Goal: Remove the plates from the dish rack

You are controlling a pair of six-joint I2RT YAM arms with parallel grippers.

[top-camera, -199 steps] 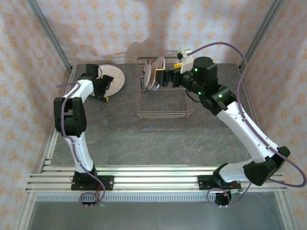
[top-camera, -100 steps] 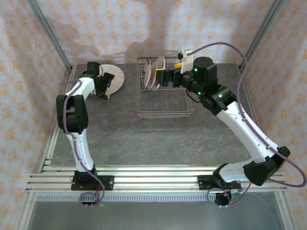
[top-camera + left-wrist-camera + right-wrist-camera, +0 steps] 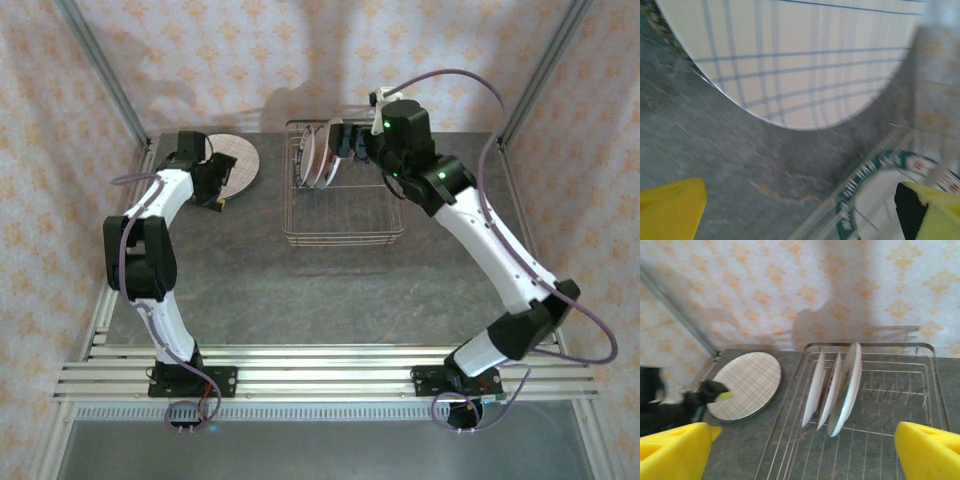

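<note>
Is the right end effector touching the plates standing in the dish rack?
Apart. The right wrist view shows the right end effector open, bare dish rack wire between its fingers and the three upright plates.

Two slim robot arms of one build: the left arm [image 3: 165, 195] and the right arm [image 3: 505, 255] have glossy white tubular links joined by rounded black joints, each rising from a black base [image 3: 180, 380]. A thin purple cable [image 3: 470, 85] trails along each. Small green lights [image 3: 437, 172] glow on the right arm. The left claw [image 3: 800, 210] and right claw [image 3: 800, 450] have blunt yellow fingertips [image 3: 927, 450].
</note>
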